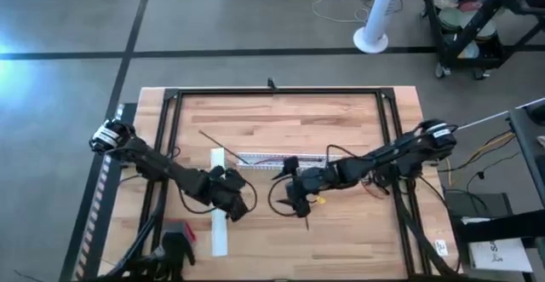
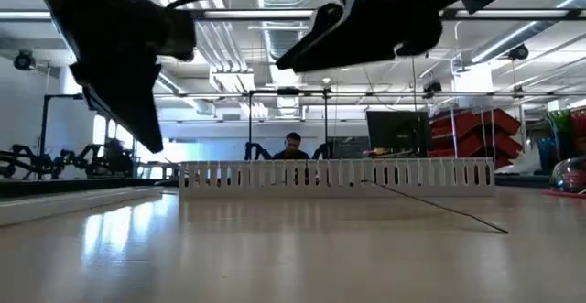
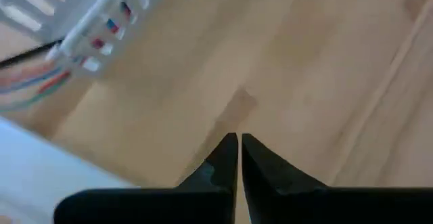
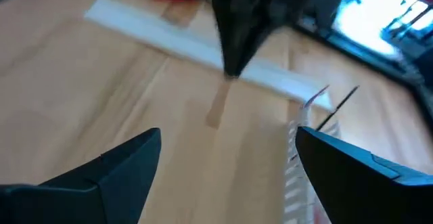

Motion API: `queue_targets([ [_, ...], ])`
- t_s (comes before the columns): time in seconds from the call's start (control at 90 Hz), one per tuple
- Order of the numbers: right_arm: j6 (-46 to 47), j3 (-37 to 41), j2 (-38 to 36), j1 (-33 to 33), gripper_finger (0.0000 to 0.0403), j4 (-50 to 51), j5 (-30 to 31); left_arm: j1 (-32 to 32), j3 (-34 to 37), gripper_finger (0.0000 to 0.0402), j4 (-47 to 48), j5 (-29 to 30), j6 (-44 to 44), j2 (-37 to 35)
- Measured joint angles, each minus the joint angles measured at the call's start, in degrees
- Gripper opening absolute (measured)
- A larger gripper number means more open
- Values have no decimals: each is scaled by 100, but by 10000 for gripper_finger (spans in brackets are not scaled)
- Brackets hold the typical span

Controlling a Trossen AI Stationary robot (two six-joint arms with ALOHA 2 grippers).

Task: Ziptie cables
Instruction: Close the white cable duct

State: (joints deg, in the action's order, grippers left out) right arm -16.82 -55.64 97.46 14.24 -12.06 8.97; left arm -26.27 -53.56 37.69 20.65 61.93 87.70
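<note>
The cables [image 3: 28,87] show in the left wrist view as a few thin coloured wires running into the end of a white slotted duct [image 3: 101,21]. That duct [image 1: 281,158] lies flat along the table's middle. My left gripper [image 1: 237,204] hovers near the table's middle, on the near side of the duct's left end. It is shut [image 3: 238,141] with nothing visible between its fingertips. My right gripper [image 1: 300,202] hangs a little to its right, open [image 4: 226,160] and empty, above bare wood. Both show clear of the tabletop in the low view.
A long white flat strip [image 1: 220,207] lies just left of my left gripper. A red and black tool [image 1: 177,234] sits at the near left. A thin dark strip [image 2: 439,208] lies in front of the duct. Black frame rails [image 1: 170,129] border the table. A person [image 2: 291,144] sits beyond it.
</note>
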Motion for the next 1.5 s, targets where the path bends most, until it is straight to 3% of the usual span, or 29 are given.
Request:
queue_targets([
  [0.1, 31, -87, 128, 0, 332, -13, 0, -117, 21, 20, 828, 119, 1206, -69],
  [0.233, 74, -205, 236, -2, 332, -20, 0, -199, 251, 60, 889, 283, 2559, 9],
  [0.456, 88, -327, 250, -2, 332, -7, 0, -148, 428, 140, 529, 581, 3428, 614],
  [0.633, 183, -353, 250, -2, 332, -24, 2, -133, 405, 160, 532, 804, 3675, 1253],
  [0.778, 186, -380, 250, -4, 332, -34, 21, -148, 287, 129, 433, 1158, 3690, 1697],
  [0.978, 144, -579, 250, -14, 332, -21, 181, -218, 120, 13, 389, 1338, 3590, 1992],
  [1.2, -123, -759, 248, -30, 332, -21, 325, -657, -105, 2, 451, 1140, 2381, 1625],
  [1.344, -53, -701, 263, -1, 332, -34, 316, -969, -188, 0, 306, 223, 1525, 1082],
  [1.5, 38, -597, 339, 13, 332, -42, 313, -1143, -181, 1, 452, 353, 1035, 526],
])
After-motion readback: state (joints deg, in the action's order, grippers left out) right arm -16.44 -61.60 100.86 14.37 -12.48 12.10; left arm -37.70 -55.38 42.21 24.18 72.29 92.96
